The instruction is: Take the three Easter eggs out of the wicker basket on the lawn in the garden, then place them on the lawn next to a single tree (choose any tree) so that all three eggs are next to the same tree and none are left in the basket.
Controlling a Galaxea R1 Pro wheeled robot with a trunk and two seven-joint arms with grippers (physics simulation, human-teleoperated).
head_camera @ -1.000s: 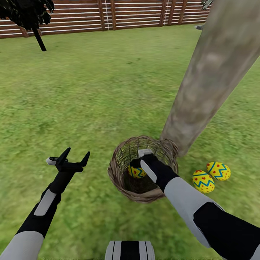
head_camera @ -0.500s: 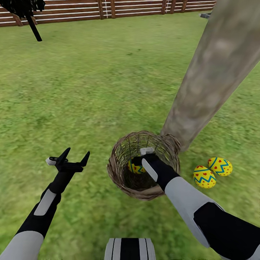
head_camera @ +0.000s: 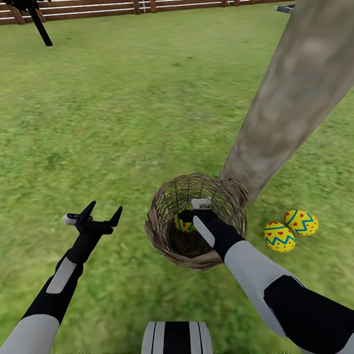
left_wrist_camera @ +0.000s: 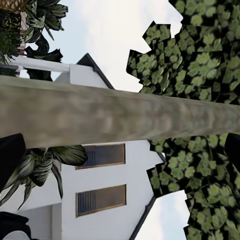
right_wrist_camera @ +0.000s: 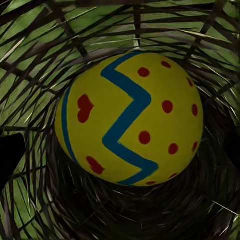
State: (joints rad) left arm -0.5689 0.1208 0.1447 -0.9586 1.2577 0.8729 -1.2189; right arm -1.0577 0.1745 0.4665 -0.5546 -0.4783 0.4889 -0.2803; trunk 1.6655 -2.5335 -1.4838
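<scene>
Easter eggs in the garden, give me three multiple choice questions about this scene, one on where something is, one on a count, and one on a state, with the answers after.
1. Where is the wicker basket?
A. At the foot of the tree
B. Against the fence
C. Beside the left gripper

2. How many Easter eggs lie on the lawn outside the basket?
A. None
B. Two
C. Three

3. How does the left gripper stand?
A. Shut on an egg
B. Open, holding nothing
C. Inside the basket

Answers:
1. A, the head view shows the basket's rim right at the trunk's base.
2. B, two eggs sit side by side on the grass by the trunk, while the third egg is down in the basket, where the right gripper reaches.
3. B, its fingers are spread over bare grass, apart from the basket.
</scene>
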